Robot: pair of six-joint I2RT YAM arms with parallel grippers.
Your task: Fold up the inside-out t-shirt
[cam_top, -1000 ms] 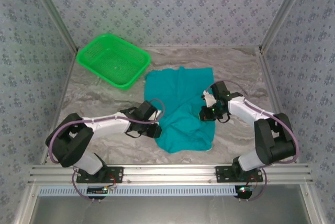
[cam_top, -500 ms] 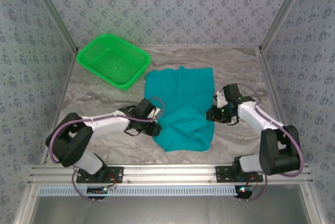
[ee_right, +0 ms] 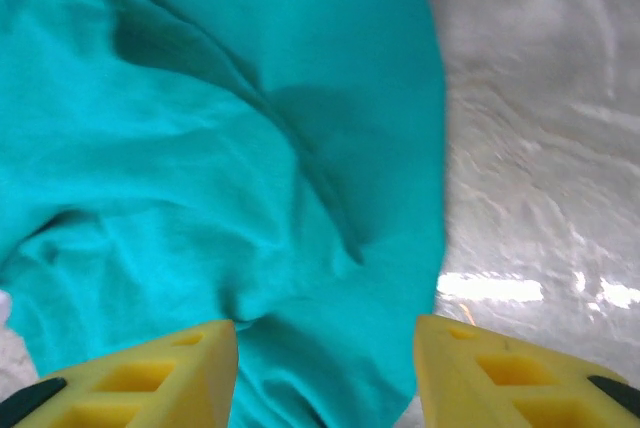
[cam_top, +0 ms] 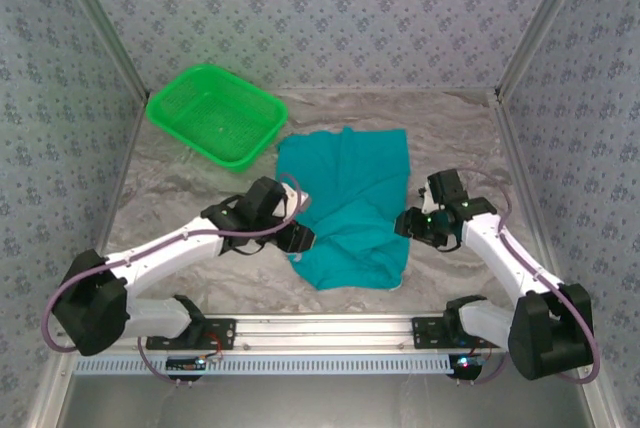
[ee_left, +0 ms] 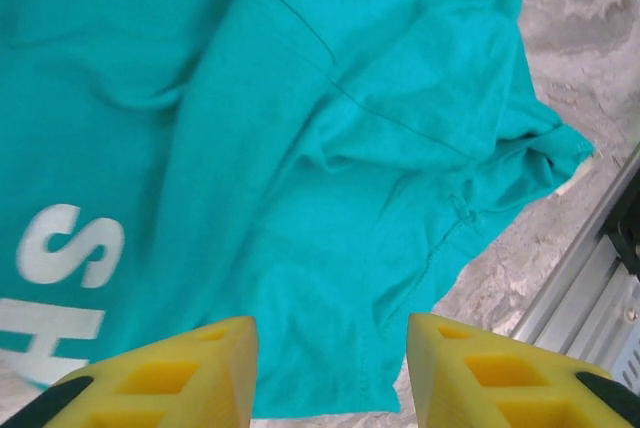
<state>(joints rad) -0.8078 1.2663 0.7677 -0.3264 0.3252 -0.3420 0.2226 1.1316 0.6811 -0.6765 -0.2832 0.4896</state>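
Observation:
The teal t-shirt (cam_top: 350, 206) lies rumpled in the middle of the table, its near half bunched into folds. White letters show at the left of the left wrist view on the t-shirt (ee_left: 300, 148). My left gripper (cam_top: 300, 238) is at the shirt's near-left edge, open, hovering over a seamed corner; its yellow fingers (ee_left: 180, 373) hold nothing. My right gripper (cam_top: 412, 223) is at the shirt's right edge, open above the cloth (ee_right: 230, 148), yellow fingers (ee_right: 500, 378) apart and holding nothing.
A bright green mesh basket (cam_top: 215, 114) stands at the back left. Bare marbled table (cam_top: 460, 138) lies right of the shirt. A metal rail (cam_top: 330, 328) runs along the near edge, and patterned walls enclose the other sides.
The right gripper has drawn back rightward off the shirt to its right edge. The left arm has lifted and its gripper shifted slightly right along the shirt's near-left edge.

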